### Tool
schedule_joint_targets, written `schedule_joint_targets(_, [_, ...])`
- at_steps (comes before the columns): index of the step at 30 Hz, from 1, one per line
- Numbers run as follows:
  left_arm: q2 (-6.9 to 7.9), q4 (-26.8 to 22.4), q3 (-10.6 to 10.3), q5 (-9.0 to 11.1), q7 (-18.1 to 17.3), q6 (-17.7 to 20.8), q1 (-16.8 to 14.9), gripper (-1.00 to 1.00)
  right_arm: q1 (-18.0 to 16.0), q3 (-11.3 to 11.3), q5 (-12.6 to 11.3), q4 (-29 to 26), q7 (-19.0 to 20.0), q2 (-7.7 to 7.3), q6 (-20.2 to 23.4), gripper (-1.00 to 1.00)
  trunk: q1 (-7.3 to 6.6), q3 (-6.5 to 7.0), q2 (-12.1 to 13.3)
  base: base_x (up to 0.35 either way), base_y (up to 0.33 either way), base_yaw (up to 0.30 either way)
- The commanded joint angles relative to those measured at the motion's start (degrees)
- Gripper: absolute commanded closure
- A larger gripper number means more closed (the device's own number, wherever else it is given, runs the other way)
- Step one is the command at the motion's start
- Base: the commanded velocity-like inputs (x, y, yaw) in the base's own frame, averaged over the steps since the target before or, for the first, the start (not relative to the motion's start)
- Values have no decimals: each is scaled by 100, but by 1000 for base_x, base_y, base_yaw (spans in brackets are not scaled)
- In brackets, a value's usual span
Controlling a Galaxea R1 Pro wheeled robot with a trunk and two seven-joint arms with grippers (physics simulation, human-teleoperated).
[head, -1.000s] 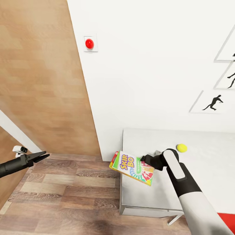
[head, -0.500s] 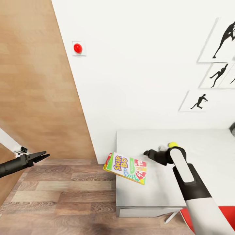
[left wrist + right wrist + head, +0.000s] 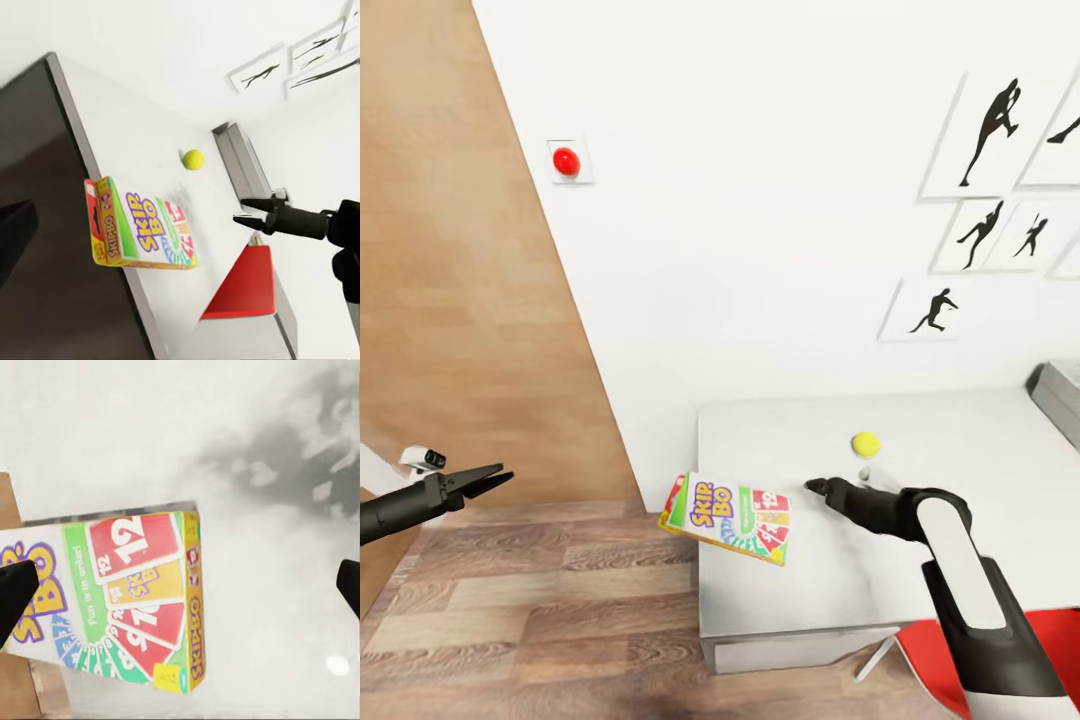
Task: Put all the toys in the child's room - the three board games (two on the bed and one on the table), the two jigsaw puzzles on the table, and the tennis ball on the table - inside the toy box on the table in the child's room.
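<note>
My worry is the SKIP-BO box (image 3: 727, 518): it lies over the left end of the table (image 3: 960, 470), roughly a quarter of it past the edge above the wood floor (image 3: 540, 610). Any nudge from that side could tip it off, and then I would have to fetch it from the floor.

My right gripper (image 3: 822, 487) sits just right of the box, apart from it. In the right wrist view its 2 fingertips (image 3: 15, 592) stand wide apart with the box in view between them but not gripped, so a regrasp from here could shove the box further out before the fingers close.

The tennis ball (image 3: 866, 443) rests on the table just behind that gripper; a careless sweep of the arm could send it rolling. The grey toy box (image 3: 1057, 398) is at the table's far right end, well apart.

My left gripper (image 3: 488, 479) hangs over the floor well left of the table, its fingers spread open and holding nothing.
</note>
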Motion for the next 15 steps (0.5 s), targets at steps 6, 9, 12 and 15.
schedule_joint_targets(6, [-16, -1, -16, -7, -22, -72, -3, -100, 339, -129, -176, -76, 1792, -8, -92, -100, 4, 41, -10, 0, 0, -104])
schedule_joint_targets(9, [-20, -1, -19, -9, -22, -107, -3, -100, 485, -234, -186, -94, 3313, -20, -336, -100, 4, 67, -10, 0, 0, -86])
schedule_joint_targets(12, [-21, -1, -20, -10, -22, -120, -3, -100, 697, -325, -173, -100, 4355, -50, -594, -100, 4, 94, -10, 0, 0, -79])
schedule_joint_targets(15, [-25, -1, -21, -10, -22, -124, -3, -100, 968, -378, -132, -103, 5261, -149, -834, -100, 4, 120, -10, 0, 0, -76])
